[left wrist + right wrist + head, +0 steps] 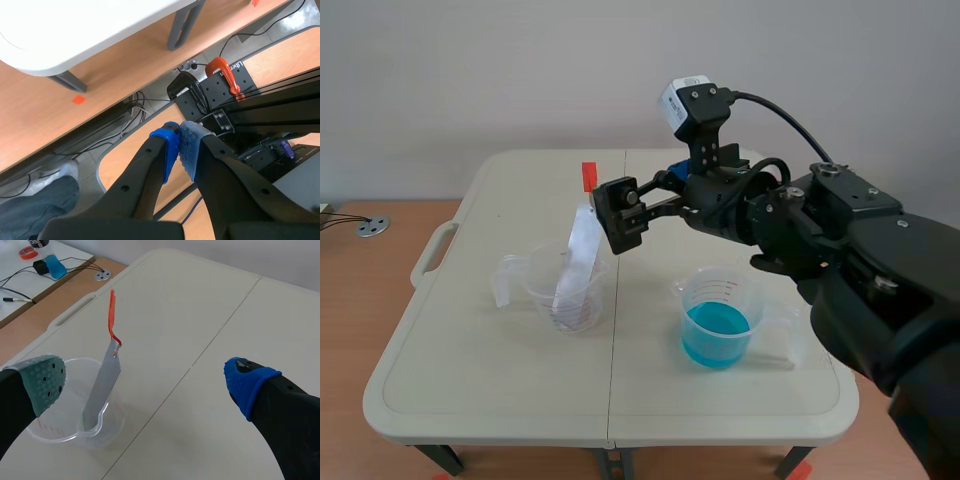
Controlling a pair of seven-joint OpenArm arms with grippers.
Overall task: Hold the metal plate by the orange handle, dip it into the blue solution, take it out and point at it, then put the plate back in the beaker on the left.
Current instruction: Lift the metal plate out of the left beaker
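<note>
Step in hand: grasp of the handle, not yet made.

Right gripper: released, fingers spread wide, nothing between them. It hangs above the table, just short of the left beaker.

Metal plate: stands tilted in that beaker, lower end inside, leaning on the rim. Orange handle: rises from the plate's top, ahead of the gripper and inside the finger span, but much nearer the grey-green pad than the blue pad. How far ahead it stands is hard to judge from the wrist view.

Blue solution: in the second beaker, under the right arm, behind its gripper; not touched.

Left gripper: clenched on nothing, pads meeting, at about table-top level, well apart from all of this.

Notes for the grasp, as judgement:
- Shift toward the grey-green side so that the handle is centred.
- Advance until the pads flank the orange strip, above its bend.
- The strip is thin, so close across its flat faces.
- Close slowly; the light beaker may tip.
</note>
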